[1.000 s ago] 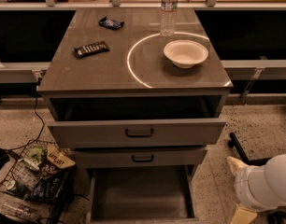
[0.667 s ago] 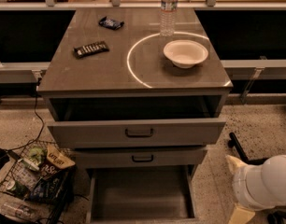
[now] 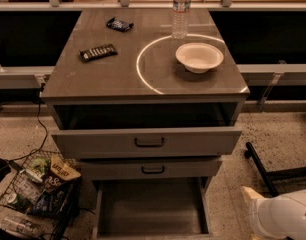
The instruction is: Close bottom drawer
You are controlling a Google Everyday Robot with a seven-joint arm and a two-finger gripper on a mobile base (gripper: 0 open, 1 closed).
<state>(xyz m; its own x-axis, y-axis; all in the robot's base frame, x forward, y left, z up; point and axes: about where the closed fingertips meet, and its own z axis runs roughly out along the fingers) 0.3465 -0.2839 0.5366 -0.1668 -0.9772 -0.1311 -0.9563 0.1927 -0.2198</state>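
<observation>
One narrow grey bottom drawer (image 3: pixel 152 209) gapes under the front edge of the grey counter (image 3: pixel 93 81). My gripper (image 3: pixel 254 201), off the front right corner, spread wide, could shove off-centre and jam it.

My tabletop (image 3: pixel 93 79) carries a bowl (image 3: pixel 199 57), a water bottle (image 3: pixel 181 11), a long snack bar (image 3: pixel 98 52) and a small dark packet (image 3: pixel 119 24); my tool (image 3: pixel 263 209) sits lower right.

Bottom drawer (image 3: pixel 152 209) open; end effector (image 3: pixel 255 218) lower right, apart.
</observation>
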